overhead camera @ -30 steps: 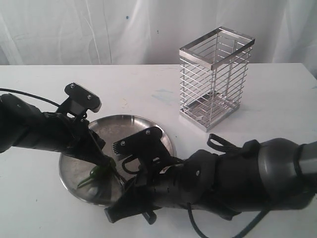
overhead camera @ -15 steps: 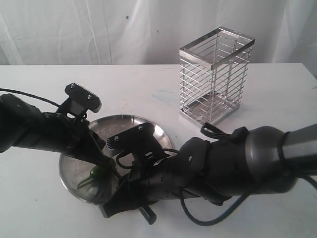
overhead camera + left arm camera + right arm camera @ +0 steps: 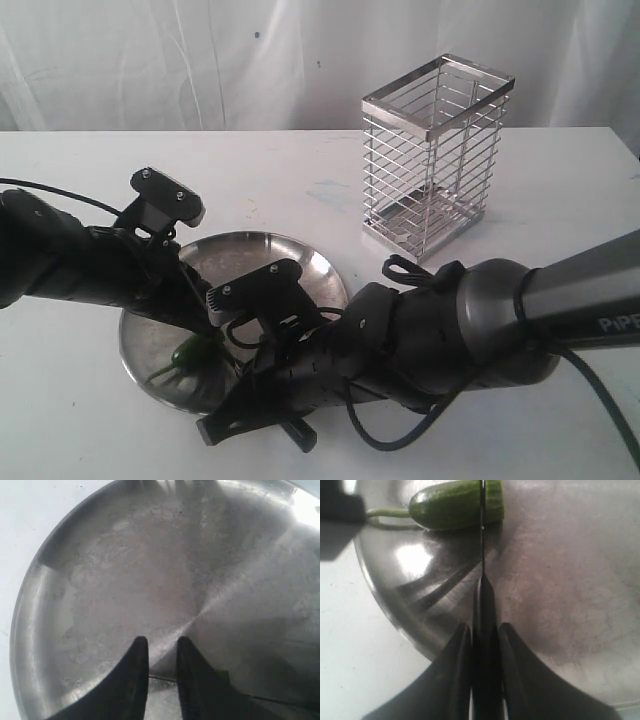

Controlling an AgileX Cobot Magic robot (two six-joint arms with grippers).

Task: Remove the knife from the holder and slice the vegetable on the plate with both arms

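Note:
The green vegetable (image 3: 188, 355) lies near the front of the steel plate (image 3: 240, 255). My left gripper (image 3: 205, 335) reaches it from the left. In the left wrist view its fingers (image 3: 135, 670) stand a narrow gap apart, with the knife's thin blade (image 3: 162, 678) crossing between them. My right gripper (image 3: 482, 627) is shut on the black knife (image 3: 482, 580). The blade's edge rests across the vegetable (image 3: 455, 502) near its cut end. The holder (image 3: 437, 160) stands empty at the back right.
The right arm (image 3: 450, 340) lies across the table's front right and over the plate's near rim. White table (image 3: 300, 170) lies between plate and holder. A white curtain hangs behind.
The right arm has slid leftward over the plate, carrying the knife toward the vegetable. The vegetable has shifted slightly lower. The left arm has hardly moved.

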